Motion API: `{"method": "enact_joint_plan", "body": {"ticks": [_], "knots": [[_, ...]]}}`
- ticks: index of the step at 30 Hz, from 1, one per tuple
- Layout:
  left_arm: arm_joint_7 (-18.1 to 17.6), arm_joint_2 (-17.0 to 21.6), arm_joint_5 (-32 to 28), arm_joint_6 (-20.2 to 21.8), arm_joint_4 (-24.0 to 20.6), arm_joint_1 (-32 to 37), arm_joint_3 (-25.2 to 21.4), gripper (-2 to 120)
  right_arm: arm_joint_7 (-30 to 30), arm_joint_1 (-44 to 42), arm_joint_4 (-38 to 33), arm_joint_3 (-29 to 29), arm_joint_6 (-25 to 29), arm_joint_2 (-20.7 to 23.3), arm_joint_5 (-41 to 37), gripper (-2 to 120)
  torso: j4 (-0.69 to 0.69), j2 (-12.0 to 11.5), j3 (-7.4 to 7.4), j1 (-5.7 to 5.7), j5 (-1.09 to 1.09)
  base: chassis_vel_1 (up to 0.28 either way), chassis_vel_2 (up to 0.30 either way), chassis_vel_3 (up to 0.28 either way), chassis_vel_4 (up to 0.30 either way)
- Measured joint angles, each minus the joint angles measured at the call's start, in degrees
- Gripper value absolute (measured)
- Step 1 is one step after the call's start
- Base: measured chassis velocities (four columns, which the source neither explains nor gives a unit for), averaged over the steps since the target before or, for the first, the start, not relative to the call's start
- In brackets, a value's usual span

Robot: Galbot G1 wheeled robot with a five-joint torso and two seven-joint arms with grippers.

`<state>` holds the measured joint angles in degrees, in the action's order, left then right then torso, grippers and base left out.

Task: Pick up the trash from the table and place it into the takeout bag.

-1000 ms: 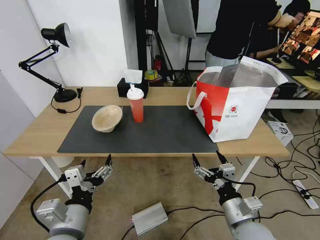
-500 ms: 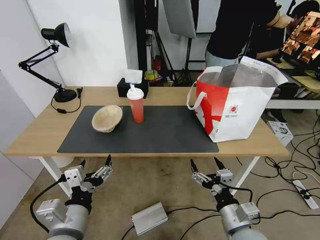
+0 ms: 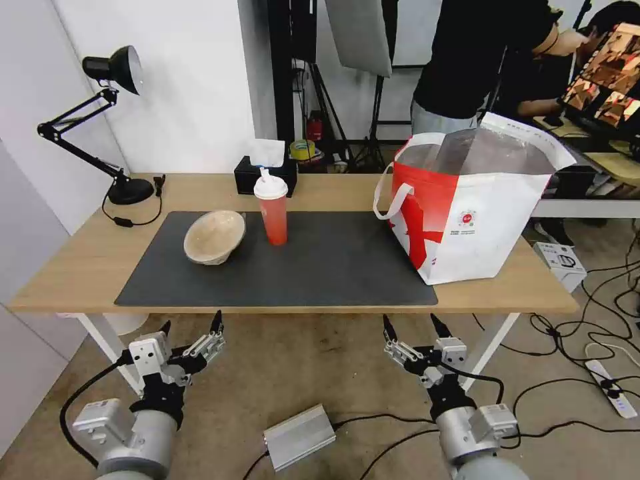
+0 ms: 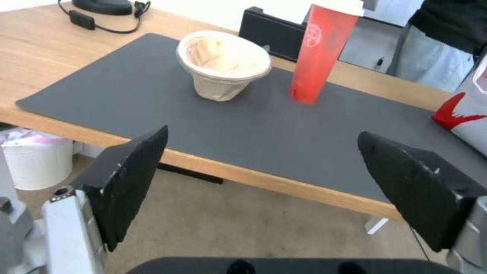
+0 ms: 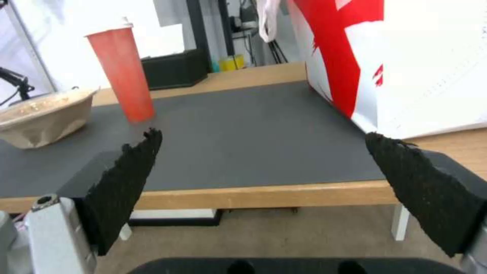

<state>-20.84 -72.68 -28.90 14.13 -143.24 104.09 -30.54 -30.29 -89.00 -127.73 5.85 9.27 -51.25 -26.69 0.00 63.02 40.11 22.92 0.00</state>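
On the dark mat of the table [image 3: 80, 267] lie a tilted beige paper bowl [image 3: 214, 236] [image 4: 223, 68] [image 5: 43, 118] and an upright red drink cup [image 3: 272, 210] [image 4: 319, 49] [image 5: 121, 72] with a white lid. The takeout bag [image 3: 473, 207] [image 5: 406, 64] stands open at the table's right end. Above table height and in front of the table's near edge, my left gripper [image 3: 191, 325] [image 4: 261, 152] and right gripper [image 3: 410, 323] [image 5: 264, 152] hang open and empty, well apart from the trash.
A black tissue box [image 3: 265, 175] sits behind the cup and a black desk lamp [image 3: 100, 127] at the back left. On the floor lie a silver box [image 3: 299, 437], cables and a power strip [image 3: 610, 390]. A person stands behind the bag.
My right gripper has sunk lower and drawn back a little from the table edge. The left gripper and the things on the table have not moved.
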Motion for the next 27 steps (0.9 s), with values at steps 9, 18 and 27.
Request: {"method": "enact_joint_plan", "body": {"ticks": [9, 18, 27], "knots": [[0.00, -0.12, 0.08, 0.00, 0.00, 0.01, 0.00, 100, -0.11, -0.09, 0.43, 0.05, -0.01, -1.17, 0.21, 100, 0.00, 0.00, 0.00, 0.00, 0.00, 0.000, 0.000, 0.000, 0.000], [0.02, -0.20, 0.18, 0.00, 0.00, 0.01, -0.02, 100, 0.30, 0.12, 0.39, 0.27, 0.18, -1.32, 0.59, 100, 0.00, 0.00, 0.00, 0.00, 0.01, 0.000, 0.000, 0.000, 0.000], [0.05, 0.06, 0.52, -0.22, 0.00, 0.39, -0.22, 100, 7.42, -0.20, -3.29, 0.52, 1.24, 2.62, -1.08, 100, 0.00, 0.00, 0.00, 0.00, 0.00, 0.000, 0.000, 0.000, 0.000]]}}
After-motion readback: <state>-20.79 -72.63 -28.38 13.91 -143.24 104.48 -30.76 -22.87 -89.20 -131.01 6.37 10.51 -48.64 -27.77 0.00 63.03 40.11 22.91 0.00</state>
